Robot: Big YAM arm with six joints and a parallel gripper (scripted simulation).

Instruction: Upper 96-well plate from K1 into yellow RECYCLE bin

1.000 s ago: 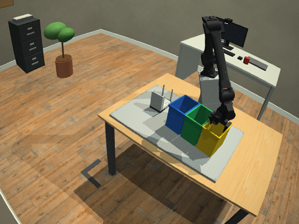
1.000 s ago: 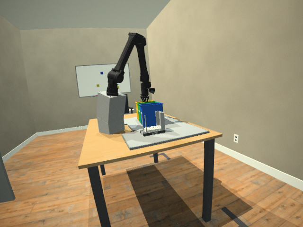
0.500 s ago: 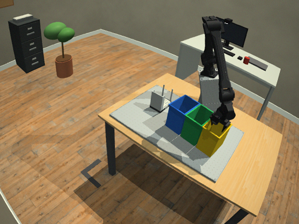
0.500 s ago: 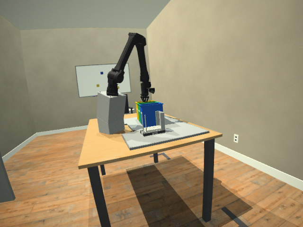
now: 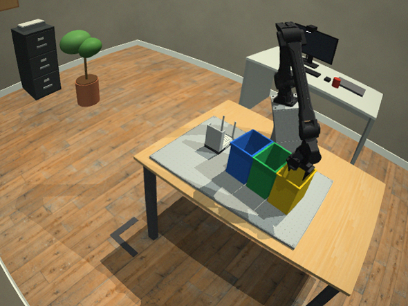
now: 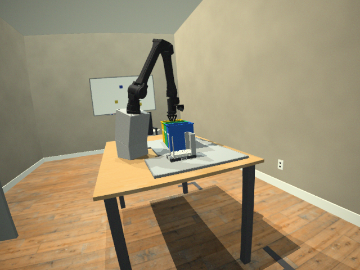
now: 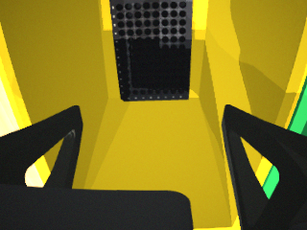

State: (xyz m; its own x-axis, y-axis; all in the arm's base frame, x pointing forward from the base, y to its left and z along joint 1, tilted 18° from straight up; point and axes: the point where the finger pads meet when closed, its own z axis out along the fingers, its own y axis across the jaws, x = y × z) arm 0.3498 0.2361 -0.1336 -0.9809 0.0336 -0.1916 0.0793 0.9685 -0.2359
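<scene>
The yellow bin (image 5: 288, 188) stands upright at the right end of a row of three bins. My gripper (image 5: 298, 168) hangs at its rim, fingers open and empty; it also shows in the exterior view (image 6: 172, 117). In the wrist view the dark 96-well plate (image 7: 153, 45) lies on the yellow bin's floor (image 7: 160, 148), well below my open fingers and apart from them. The rack K1 (image 6: 181, 148) stands on the grey mat with one white plate (image 6: 182, 152) low in it.
The green bin (image 5: 267, 167) and the blue bin (image 5: 246, 154) stand upright beside the yellow one. The arm's grey pedestal (image 6: 131, 133) stands at the back of the table. The rack's two thin posts (image 5: 228, 128) rise left of the blue bin.
</scene>
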